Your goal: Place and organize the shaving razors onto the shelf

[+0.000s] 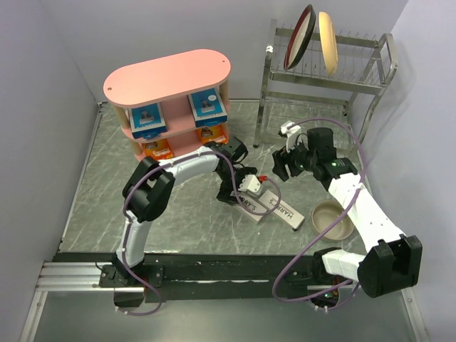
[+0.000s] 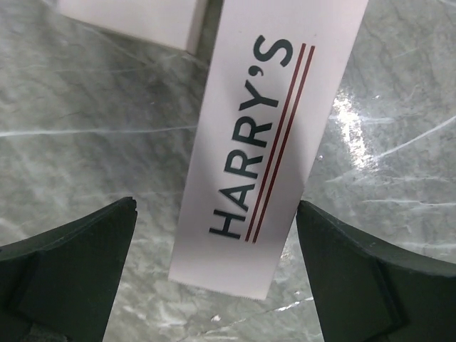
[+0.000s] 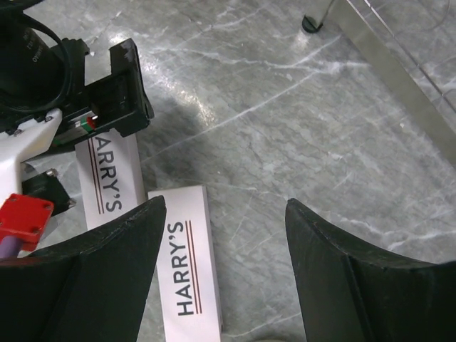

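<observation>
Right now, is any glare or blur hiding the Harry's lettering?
Left wrist: lettering on the HARRY'S box sharp, glare on the table beside it, the dark fingers soft. Right wrist: that box and a second box both readable, sheen only on bare marble. Top external: even light, lettering small but free of glare.

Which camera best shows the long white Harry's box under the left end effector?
The left wrist view: the long white HARRY'S box appears large, lettering crisp, between the fingers of the open left end effector. Top external shows it small and partly covered; right wrist shows only part of it.
</observation>
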Robot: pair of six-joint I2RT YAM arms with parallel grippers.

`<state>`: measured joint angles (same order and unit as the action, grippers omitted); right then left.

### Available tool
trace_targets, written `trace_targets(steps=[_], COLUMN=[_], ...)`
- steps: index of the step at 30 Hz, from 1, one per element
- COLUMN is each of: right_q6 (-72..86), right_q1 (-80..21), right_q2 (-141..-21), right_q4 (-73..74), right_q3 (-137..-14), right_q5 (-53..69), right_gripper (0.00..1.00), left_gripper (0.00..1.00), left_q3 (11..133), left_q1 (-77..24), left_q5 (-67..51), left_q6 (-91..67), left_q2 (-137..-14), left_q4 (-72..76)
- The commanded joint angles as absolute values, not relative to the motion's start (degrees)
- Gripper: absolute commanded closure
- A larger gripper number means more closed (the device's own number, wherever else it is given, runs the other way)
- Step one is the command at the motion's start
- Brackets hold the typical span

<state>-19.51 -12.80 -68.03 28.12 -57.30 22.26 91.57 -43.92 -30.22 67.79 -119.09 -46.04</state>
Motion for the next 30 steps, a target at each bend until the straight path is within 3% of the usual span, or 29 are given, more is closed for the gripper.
trace_targets(steps=[1,8,12,23,30], right_q6=[-19.1,-18.3,-18.1,-17.5,-16.2], right_q1=[-11.6,-10.9,-10.7,-10.6,-10.6], right_q2=[-65.8,-67.1,-68.1,-71.0,-72.7], right_q4=[26.3,25.6,25.4,25.3,25.0], right_q3=[-56.4,-56.7,-57.4,-59.9,-62.0], right_q5=[23.3,23.7,23.5,23.3,23.4], right_gripper=[0.25,0.25,0.25,0.25,0.25], left_gripper=[0.01,0.05,0.21,0.48,0.49], left_q3=[94.1,91.7,92.2,89.3,89.2], left_q1=[-44.6,-46.9,-47.1,-47.1,-46.2], left_q5=[-31.2,-30.8,-30.6,-29.4,-27.2], left_q6=[70.7,67.0,65.0,54.9,45.8], left_q2=[-119.4,-119.2,-120.1,-118.2,-105.2], left_q4=[-50.6,-47.8,-48.8,-46.5,-50.3])
